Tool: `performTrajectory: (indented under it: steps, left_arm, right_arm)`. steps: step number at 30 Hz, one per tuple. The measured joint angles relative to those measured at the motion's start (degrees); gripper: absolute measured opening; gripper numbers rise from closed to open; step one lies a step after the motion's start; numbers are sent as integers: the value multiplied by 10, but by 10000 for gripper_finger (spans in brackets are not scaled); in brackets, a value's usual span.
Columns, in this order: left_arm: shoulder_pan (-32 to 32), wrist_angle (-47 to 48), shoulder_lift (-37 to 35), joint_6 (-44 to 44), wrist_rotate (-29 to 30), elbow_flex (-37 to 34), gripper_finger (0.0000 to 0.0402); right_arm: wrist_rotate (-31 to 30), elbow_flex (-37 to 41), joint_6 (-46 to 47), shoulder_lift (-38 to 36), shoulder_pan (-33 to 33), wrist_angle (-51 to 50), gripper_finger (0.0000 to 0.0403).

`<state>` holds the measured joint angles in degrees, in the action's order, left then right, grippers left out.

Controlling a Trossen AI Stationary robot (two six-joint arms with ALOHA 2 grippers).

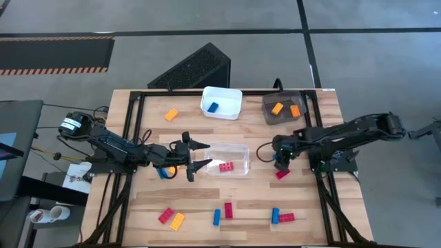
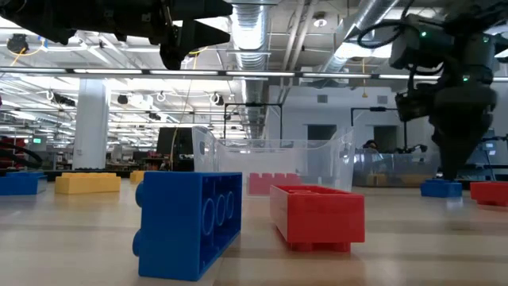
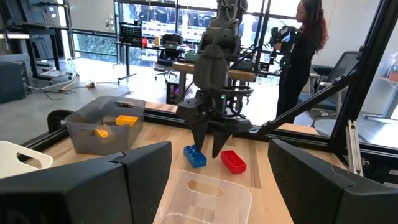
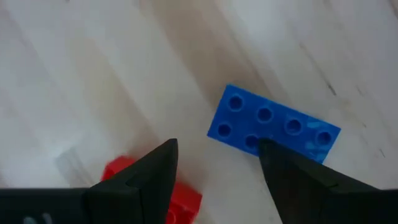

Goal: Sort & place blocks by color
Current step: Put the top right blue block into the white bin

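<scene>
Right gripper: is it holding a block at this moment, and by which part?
Nothing is held. The right gripper hangs open just above the table, with a blue block and a red block lying loose beneath its fingers.

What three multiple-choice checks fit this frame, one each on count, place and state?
1. How many orange blocks lie in the grey bin?
A. none
B. two
C. four

2. Which bin holds a blue block?
A. grey
B. white
C. clear

3. What is the right gripper doing?
A. open, holding nothing
B. shut on a red block
C. shut on a yellow block

Key:
1. B: two orange pieces show inside it in the high view.
2. B: the block sits in the white bin.
3. A: its wrist view shows spread fingers with nothing between them.
</scene>
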<state>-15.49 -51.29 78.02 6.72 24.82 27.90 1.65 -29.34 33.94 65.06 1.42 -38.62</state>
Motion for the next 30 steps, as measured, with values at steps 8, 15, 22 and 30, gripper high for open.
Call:
performTrajectory:
  steps: [8,15,22,30]
  left_arm:
    - [0,4,0,0,0,0,256]
    - [0,6,0,1,-1,0,256]
    - [0,10,0,6,-1,0,256]
    - [0,10,0,6,-2,0,256]
  right_arm:
    - [-1,-25,-11,9,17,6,255]
    - [60,-75,-75,3,-15,119,255]
    - [-67,-114,-244,4,-34,-18,255]
    - [-57,-116,-304,89,-17,-70,255]
